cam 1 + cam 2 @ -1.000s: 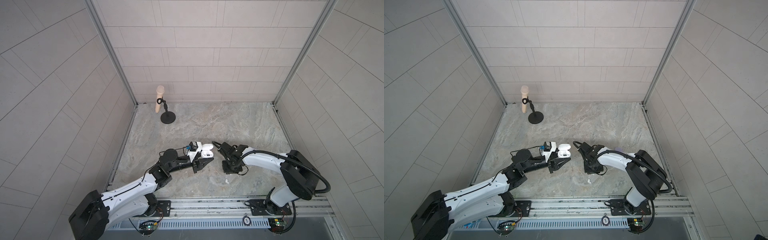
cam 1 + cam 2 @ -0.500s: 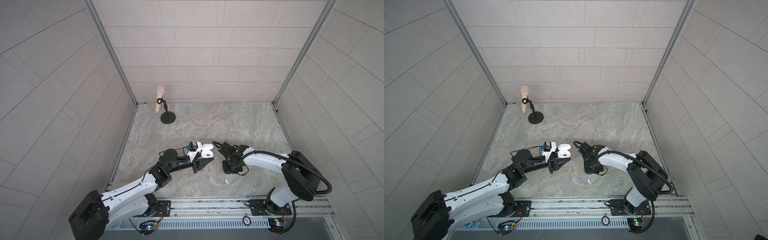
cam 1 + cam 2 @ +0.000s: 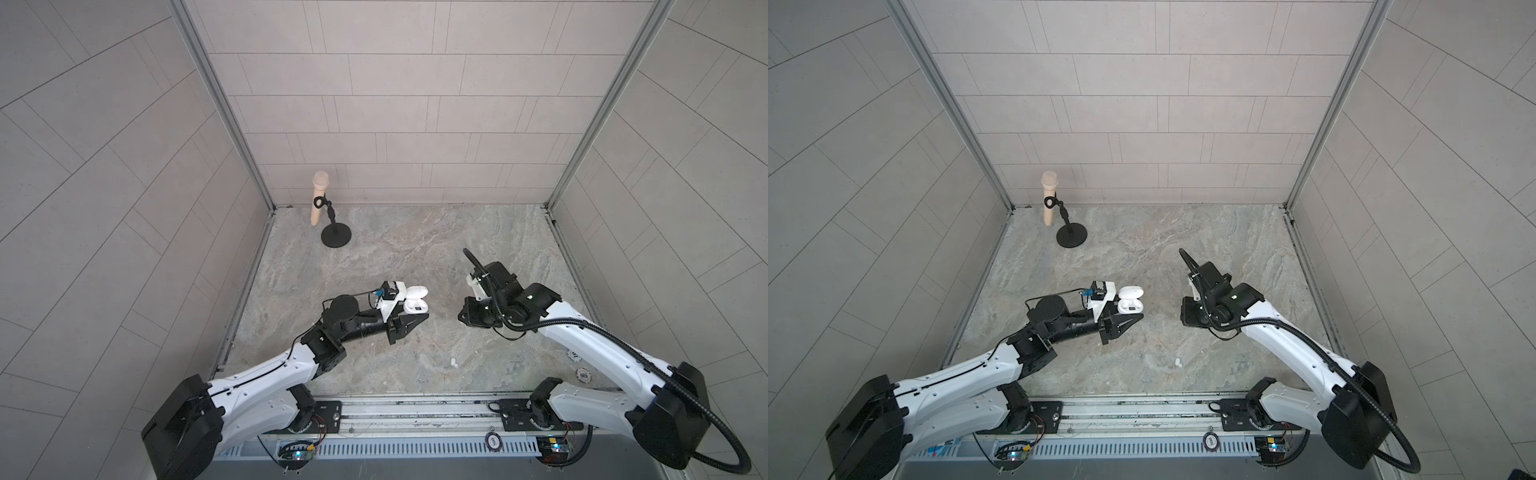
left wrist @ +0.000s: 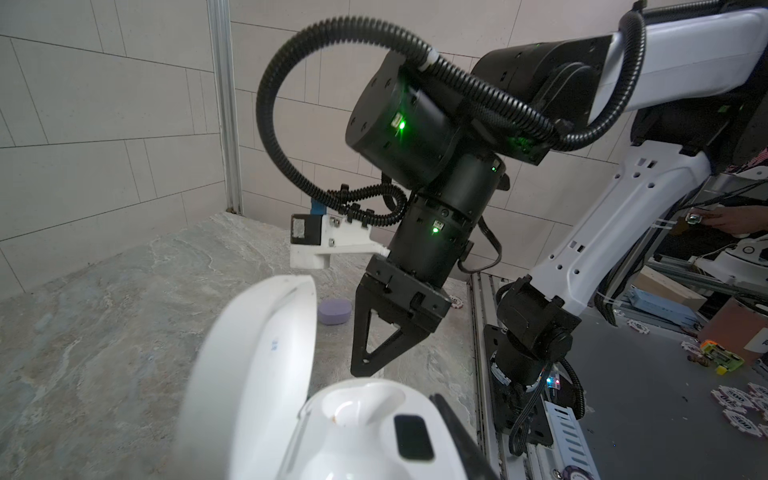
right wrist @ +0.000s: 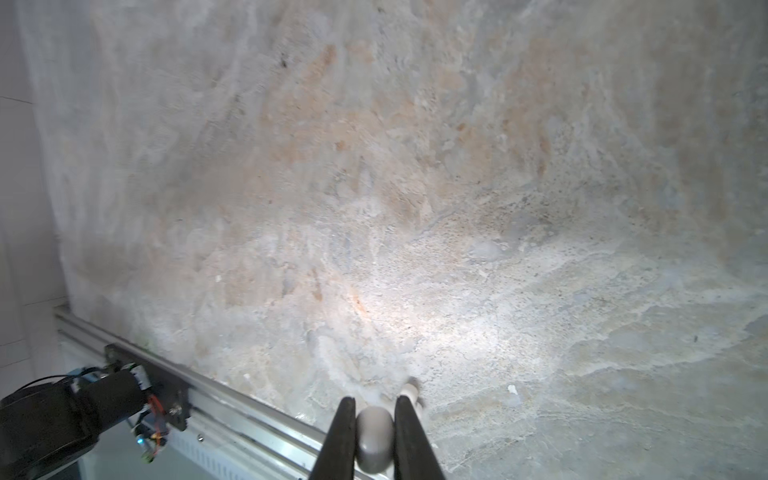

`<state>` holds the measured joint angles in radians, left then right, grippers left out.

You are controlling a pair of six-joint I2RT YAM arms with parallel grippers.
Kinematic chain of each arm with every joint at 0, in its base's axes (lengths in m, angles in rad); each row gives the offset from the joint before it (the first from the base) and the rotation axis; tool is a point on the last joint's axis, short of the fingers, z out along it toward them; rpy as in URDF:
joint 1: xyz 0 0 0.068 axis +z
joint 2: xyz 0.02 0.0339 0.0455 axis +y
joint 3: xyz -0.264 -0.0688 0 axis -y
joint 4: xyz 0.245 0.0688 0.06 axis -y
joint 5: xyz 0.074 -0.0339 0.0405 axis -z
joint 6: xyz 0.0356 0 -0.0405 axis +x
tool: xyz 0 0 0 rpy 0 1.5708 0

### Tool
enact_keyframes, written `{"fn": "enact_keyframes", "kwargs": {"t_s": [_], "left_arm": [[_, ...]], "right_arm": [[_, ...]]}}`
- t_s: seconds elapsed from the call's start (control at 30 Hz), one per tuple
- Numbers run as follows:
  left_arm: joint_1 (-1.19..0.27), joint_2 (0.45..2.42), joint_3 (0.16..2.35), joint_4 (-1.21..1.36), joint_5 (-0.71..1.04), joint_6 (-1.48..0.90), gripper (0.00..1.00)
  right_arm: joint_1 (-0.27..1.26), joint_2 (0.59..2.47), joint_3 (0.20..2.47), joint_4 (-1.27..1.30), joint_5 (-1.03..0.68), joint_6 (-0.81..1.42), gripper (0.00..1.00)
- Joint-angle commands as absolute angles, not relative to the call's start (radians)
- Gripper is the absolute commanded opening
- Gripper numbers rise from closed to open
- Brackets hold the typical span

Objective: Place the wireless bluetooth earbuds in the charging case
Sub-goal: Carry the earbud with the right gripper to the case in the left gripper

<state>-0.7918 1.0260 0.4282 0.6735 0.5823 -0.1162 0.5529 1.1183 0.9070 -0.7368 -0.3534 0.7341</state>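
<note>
One earbud (image 5: 374,434) pinched in right hand (image 5: 375,402); left hand (image 3: 415,314) grips open case (image 3: 416,305)

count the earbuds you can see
2: one earbud clamped in the right end effector, one white earbud lying on the table near the front rail. Others may be hidden.

Both top views are evenly, softly lit from above. The pale tiled walls (image 3: 374,83) look bright, shadows on the marble table (image 3: 415,249) are faint, and straight wall lines stay straight toward the edges. In the left wrist view, the white charging case (image 4: 266,374) sits close to the lens, glaring and out of focus, and green indicator lights (image 4: 400,124) flare. The right wrist view is brighter, with one bright patch on the table, and the earbud (image 5: 374,436) is blurred.
</note>
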Motion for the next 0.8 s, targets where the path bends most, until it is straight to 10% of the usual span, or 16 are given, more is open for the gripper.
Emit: {"fn": "enact_keyframes", "kwargs": {"t_s": [0.0,0.77], "left_arm": [[-0.783,1.049,0.478,0.726,0.613,-0.122,0.06],[-0.777,1.300,0.652,1.002,0.891,-0.249,0.07]], "right_arm": [[0.532,1.059,0.960,-0.762,-0.480,0.699,0.07],[0.519,0.887,1.161,-0.616,-0.859,0.622,0.07]]}}
